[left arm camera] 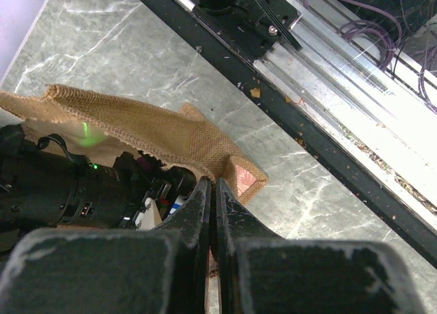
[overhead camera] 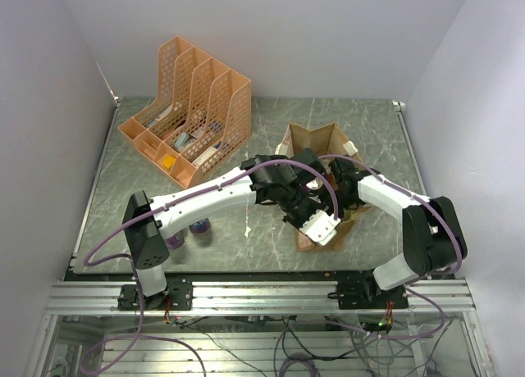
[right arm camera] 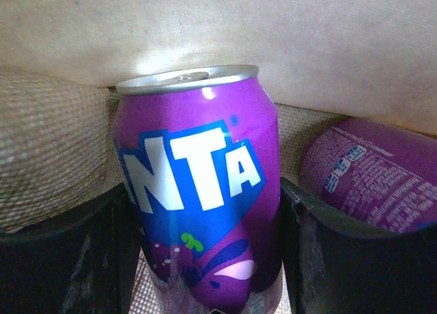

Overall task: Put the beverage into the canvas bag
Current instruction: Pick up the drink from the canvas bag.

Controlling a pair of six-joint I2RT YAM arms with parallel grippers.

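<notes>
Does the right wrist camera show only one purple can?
No, a second purple can shows to the right of the Fanta can, which sits between the fingers of the right gripper.

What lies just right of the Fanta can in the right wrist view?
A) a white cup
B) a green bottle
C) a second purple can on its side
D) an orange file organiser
C: next to the Fanta can, which is flanked by the right end effector, a second purple can lies on its side inside the canvas bag.
</notes>
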